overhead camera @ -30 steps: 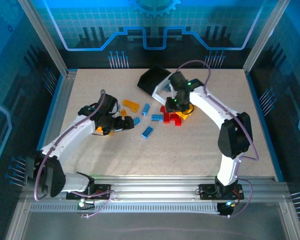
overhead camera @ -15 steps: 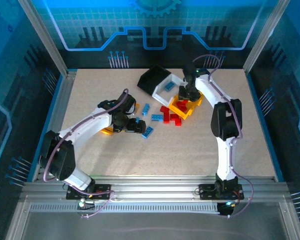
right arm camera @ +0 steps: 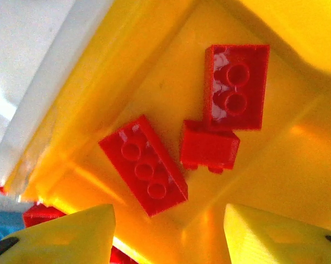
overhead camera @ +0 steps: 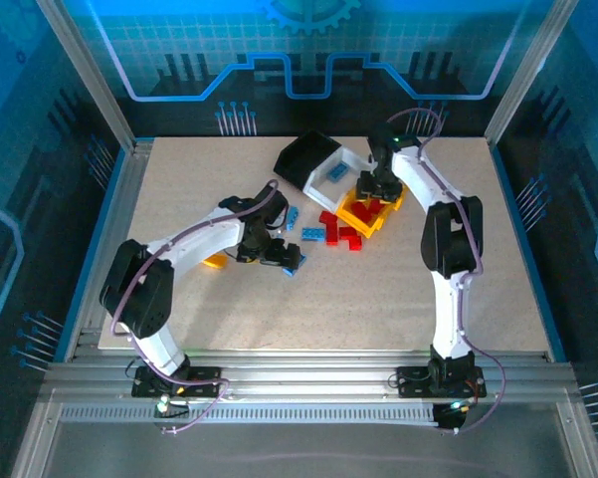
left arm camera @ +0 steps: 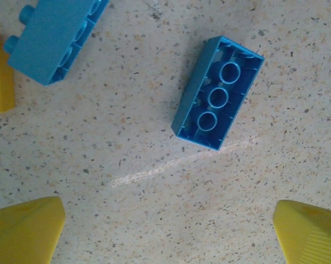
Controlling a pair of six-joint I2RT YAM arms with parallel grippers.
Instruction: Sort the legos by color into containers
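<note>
The left claw [left arm camera: 168,234], spread wide, should centre on the upturned blue brick [left arm camera: 217,93] on the counter [left arm camera: 99,143] and turn to pinch its long sides; the right claw [right arm camera: 171,231] seems parted above the yellow bin [right arm camera: 165,88].

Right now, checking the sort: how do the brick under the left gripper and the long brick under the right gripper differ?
The left brick is blue and on the table; the long brick is red and in the yellow bin. Both lie hollow side up.
</note>
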